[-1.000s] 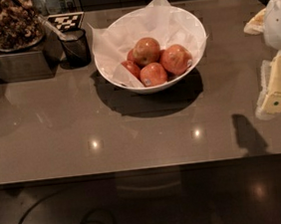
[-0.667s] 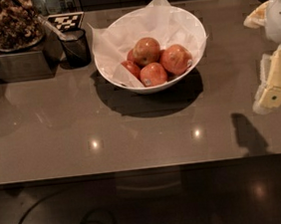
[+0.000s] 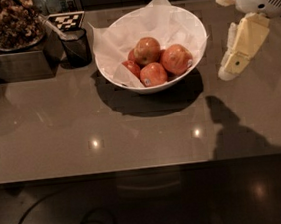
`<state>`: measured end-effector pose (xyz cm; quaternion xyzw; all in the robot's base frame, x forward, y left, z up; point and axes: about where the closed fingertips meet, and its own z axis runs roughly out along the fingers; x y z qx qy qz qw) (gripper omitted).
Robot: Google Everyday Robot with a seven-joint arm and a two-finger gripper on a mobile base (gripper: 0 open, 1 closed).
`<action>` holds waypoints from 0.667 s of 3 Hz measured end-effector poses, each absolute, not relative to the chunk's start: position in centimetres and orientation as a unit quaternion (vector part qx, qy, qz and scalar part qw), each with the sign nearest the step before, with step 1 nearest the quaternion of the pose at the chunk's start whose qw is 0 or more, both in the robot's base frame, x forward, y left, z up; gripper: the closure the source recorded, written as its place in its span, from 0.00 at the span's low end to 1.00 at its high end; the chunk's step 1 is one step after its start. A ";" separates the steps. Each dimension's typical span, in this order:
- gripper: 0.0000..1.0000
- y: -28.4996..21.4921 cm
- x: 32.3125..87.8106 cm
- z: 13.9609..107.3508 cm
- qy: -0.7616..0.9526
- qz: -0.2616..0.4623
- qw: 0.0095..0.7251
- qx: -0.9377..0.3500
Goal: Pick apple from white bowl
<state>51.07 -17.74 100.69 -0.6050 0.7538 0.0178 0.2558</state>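
- The cream-yellow two-finger gripper (image 3: 229, 69) has moved up and left since 0.7 s ago. It now hangs just right of the large glossy white bowl (image 3: 189, 75), apart from it. It is open.
- The broad orange-red apple with a pale edge sticker (image 3: 176, 58) stays at the bowl's right side, among 3 other apples (image 3: 147, 50) on crumpled white paper (image 3: 155, 17).
- The glossy grey-brown tabletop (image 3: 82, 125) mirrors 3 light spots; the dark floor (image 3: 191, 209) lies below.
- A black-and-white checkered card (image 3: 66, 20) stands behind a black mesh cup (image 3: 76, 46); the sticker text is unreadable.

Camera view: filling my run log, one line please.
orange-red round apple: in glossy white round bowl; gripper: right of bowl, apart
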 end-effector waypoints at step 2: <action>0.00 -14.4 55.2 101.6 0.732 0.042 0.272 -0.623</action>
